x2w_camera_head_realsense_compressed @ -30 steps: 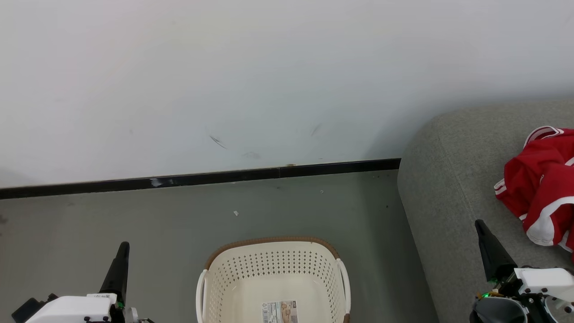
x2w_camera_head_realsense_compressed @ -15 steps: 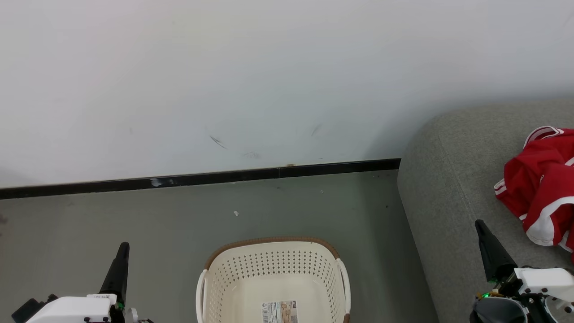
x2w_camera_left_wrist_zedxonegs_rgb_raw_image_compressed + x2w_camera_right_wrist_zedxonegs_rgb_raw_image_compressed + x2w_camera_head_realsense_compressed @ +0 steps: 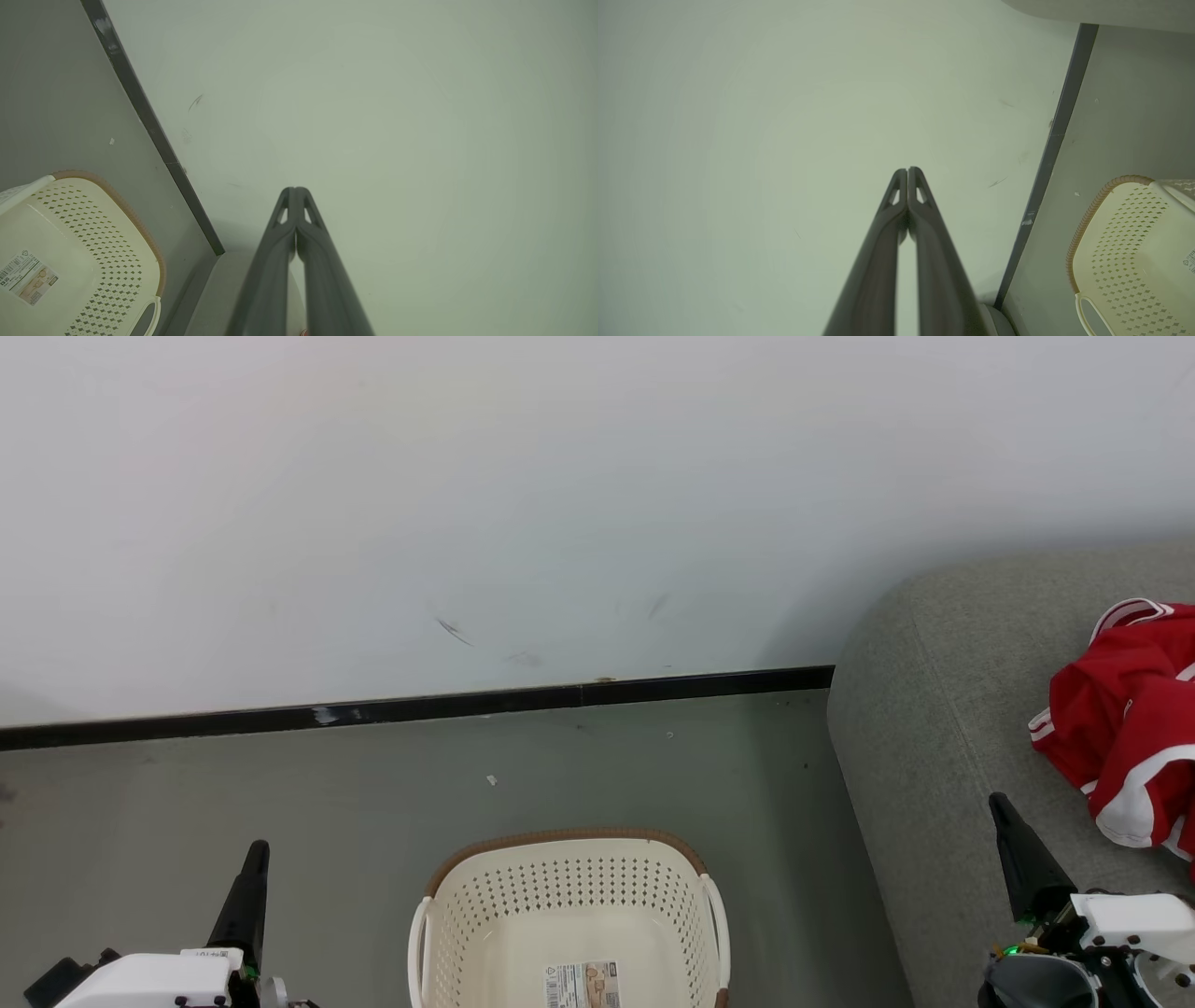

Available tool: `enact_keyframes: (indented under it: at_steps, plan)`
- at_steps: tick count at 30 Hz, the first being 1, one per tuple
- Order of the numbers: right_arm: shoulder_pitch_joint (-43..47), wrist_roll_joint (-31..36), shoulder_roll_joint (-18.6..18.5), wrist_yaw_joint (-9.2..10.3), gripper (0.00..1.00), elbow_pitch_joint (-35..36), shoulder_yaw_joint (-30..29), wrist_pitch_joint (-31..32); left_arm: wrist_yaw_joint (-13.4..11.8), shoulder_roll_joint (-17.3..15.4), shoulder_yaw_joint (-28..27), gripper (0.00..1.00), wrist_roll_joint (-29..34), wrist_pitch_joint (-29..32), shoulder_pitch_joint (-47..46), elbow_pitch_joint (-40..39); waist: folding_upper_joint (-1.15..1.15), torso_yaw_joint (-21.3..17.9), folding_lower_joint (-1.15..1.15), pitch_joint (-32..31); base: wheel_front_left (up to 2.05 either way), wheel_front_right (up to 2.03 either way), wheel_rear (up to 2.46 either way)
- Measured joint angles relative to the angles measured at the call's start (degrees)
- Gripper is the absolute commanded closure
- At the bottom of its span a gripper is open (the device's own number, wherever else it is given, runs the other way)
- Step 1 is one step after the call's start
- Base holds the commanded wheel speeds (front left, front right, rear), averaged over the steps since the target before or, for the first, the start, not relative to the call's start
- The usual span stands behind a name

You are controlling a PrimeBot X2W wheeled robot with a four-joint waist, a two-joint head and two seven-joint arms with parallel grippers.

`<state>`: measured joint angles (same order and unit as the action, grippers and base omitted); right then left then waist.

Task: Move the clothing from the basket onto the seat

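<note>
In the head view, the red-and-white clothing [image 3: 1120,728] lies crumpled on the grey seat [image 3: 934,728] at the right edge, while the cream basket [image 3: 569,896] stands on the grey floor [image 3: 280,784] just left of the seat, the label [image 3: 583,985] on its bottom plainly showing. The left gripper [image 3: 259,849] rises at lower left over the floor and the right gripper [image 3: 997,800] at lower right over the seat, near the clothing but apart from it. In the left wrist view, that gripper's two dark fingers are pressed together with nothing between them, pointing at the pale wall [image 3: 373,116]; the basket sits at lower left, below the black baseboard [image 3: 140,107]. In the right wrist view, the right fingers likewise meet at the tips, holding nothing, with the basket at lower right.
</note>
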<state>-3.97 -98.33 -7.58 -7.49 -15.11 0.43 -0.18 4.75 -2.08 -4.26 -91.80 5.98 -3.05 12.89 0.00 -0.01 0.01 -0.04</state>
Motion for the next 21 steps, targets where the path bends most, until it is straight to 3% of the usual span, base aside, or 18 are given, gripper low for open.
enact_keyframes:
  at_steps: [21]
  plan:
    - [0.0, 0.0, -0.01, 0.0, 1.0, -0.01, 0.0, 0.0, 0.0, 0.0, -0.03, 1.0, 0.0, 0.0, -0.02, 0.18, 0.0, 0.0, 0.0, 0.0, 0.0, 0.0, 0.0]
